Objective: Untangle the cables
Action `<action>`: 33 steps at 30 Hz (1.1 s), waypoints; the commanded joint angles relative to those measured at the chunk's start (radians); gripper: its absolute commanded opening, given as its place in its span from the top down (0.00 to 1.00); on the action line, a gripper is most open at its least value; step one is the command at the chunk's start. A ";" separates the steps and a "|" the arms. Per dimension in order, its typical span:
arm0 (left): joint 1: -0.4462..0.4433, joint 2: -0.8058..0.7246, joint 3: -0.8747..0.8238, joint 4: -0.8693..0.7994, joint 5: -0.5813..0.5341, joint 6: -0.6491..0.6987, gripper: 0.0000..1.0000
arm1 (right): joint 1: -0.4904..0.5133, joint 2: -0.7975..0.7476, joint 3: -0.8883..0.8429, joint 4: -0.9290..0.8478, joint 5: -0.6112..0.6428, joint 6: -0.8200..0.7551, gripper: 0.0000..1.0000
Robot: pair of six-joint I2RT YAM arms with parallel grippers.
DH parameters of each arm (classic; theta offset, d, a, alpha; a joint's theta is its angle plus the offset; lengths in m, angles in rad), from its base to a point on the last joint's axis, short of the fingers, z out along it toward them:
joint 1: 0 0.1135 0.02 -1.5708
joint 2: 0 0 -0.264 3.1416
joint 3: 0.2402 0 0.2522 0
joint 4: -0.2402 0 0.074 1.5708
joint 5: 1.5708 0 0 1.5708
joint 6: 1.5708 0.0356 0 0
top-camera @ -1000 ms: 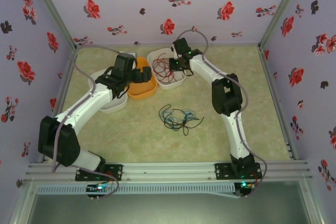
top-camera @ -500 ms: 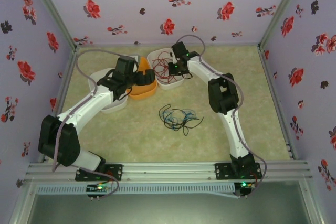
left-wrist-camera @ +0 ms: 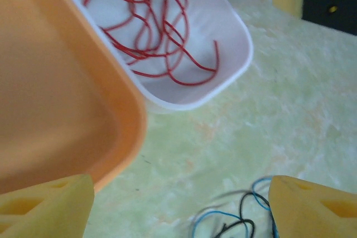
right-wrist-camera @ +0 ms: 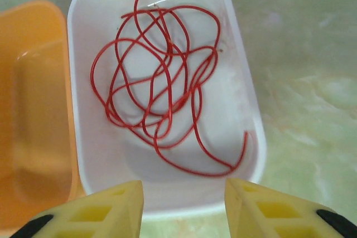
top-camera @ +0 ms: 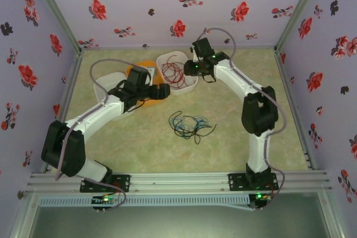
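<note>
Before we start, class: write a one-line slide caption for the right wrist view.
Red cable lying loose in the white tub, orange tub alongside, below the open right gripper.

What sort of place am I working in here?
Probably a staged robot test cell: flowered wall panels on an aluminium frame box in a green tabletop, with a red cable in a white bin.

Lilac walls (top-camera: 167, 20) printed with red and dark flowers enclose left, far and right; the bench (top-camera: 139, 137) is pale green, marbled; a metal rail (top-camera: 178, 181) edges its near side.
</note>
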State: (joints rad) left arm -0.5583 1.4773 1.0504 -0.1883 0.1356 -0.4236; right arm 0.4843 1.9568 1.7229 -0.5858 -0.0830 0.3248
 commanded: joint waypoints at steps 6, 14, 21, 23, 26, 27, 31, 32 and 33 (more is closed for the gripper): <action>-0.079 0.061 -0.044 0.000 0.080 0.118 0.25 | 0.003 -0.281 -0.388 0.035 0.096 0.151 0.44; -0.150 0.104 -0.057 -0.037 0.115 0.171 0.27 | 0.054 -0.463 -0.602 -0.125 0.201 0.259 0.41; -0.160 0.144 -0.103 0.046 0.103 0.086 0.33 | 0.134 -0.460 -0.618 -0.159 0.145 0.303 0.51; -0.162 0.143 -0.123 0.078 0.092 0.056 0.35 | 0.151 -0.444 -0.620 -0.144 0.097 0.318 0.53; -0.161 0.140 -0.146 0.115 0.087 0.030 0.35 | 0.168 -0.419 -0.635 -0.124 0.057 0.338 0.53; -0.162 0.141 -0.149 0.120 0.085 0.024 0.35 | 0.172 -0.411 -0.641 -0.118 0.050 0.342 0.54; -0.162 0.147 -0.160 0.139 0.082 0.007 0.35 | 0.178 -0.385 -0.664 -0.105 0.029 0.354 0.56; -0.161 0.147 -0.162 0.144 0.082 0.005 0.35 | 0.180 -0.380 -0.670 -0.101 0.024 0.356 0.57; -0.161 0.147 -0.164 0.150 0.081 0.002 0.35 | 0.181 -0.376 -0.677 -0.092 0.015 0.361 0.57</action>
State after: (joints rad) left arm -0.7193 1.6093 0.8982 -0.0841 0.2283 -0.3931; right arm 0.6575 1.5654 1.0649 -0.6998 -0.0345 0.6525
